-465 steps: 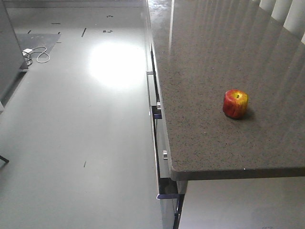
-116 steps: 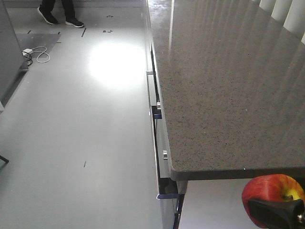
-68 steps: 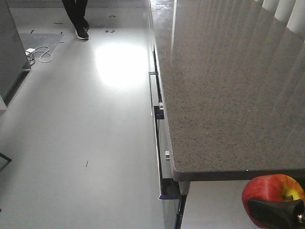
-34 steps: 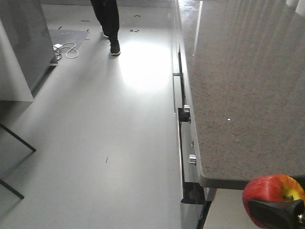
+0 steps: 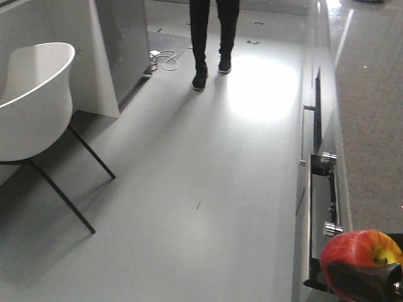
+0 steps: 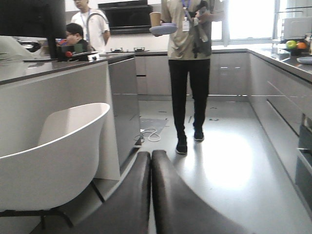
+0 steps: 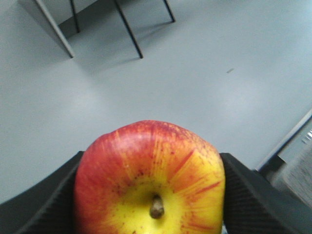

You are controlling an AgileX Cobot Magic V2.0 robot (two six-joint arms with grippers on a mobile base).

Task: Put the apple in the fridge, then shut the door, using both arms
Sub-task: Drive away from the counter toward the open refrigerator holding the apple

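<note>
Right wrist view: apple snug between right gripper fingers (left gripper apparently closed, empty).

Apple — snug in right gripper

Mid aisle floor is open, wide enough to pass. Left side: white chair w/ black legs splayed out, grey cabinet behind it. Person stands at far end of aisle, cable on floor just beside. Right side: table edge, handles jutting into aisle. Left tool has open air ahead, chair close at its left.
</note>
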